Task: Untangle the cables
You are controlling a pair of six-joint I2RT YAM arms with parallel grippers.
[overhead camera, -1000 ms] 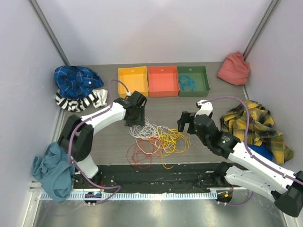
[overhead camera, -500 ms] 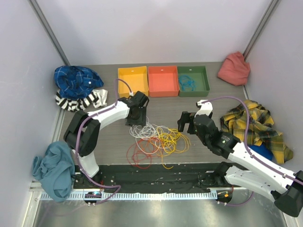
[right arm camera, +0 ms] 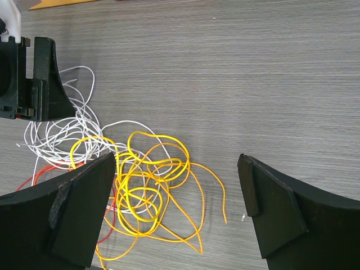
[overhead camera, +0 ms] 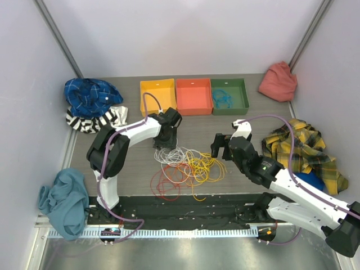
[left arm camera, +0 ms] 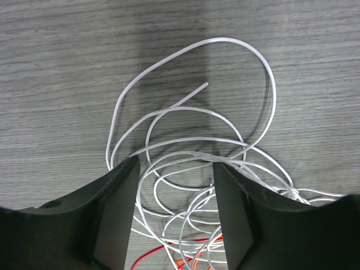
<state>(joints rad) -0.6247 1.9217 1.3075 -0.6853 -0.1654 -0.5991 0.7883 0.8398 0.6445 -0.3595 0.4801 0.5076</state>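
Observation:
The cables lie in one loose tangle at the table's middle. The white coil (overhead camera: 170, 154) is at the far left, yellow loops (overhead camera: 202, 165) at the right, and red and orange loops (overhead camera: 164, 181) at the near left. My left gripper (overhead camera: 167, 136) is open, low over the far edge of the white coil (left arm camera: 191, 140), its fingers (left arm camera: 115, 208) straddling several white loops. My right gripper (overhead camera: 221, 147) is open and empty, just right of the tangle. Its view shows the yellow loops (right arm camera: 147, 179), the white coil (right arm camera: 62, 130) and a red strand (right arm camera: 38, 173) below its jaws.
A yellow bin (overhead camera: 158, 85), a red bin (overhead camera: 193, 84) and a green bin (overhead camera: 242, 93) holding a blue cable (overhead camera: 223, 98) stand at the back. Cloth heaps lie round the edges: blue plaid (overhead camera: 90, 94), striped (overhead camera: 93, 120), teal (overhead camera: 61, 199), red (overhead camera: 278, 81), yellow plaid (overhead camera: 304, 149).
My left gripper has moved right and down onto the far edge of the white coil, its elbow swinging right. The right arm and the cables have not moved.

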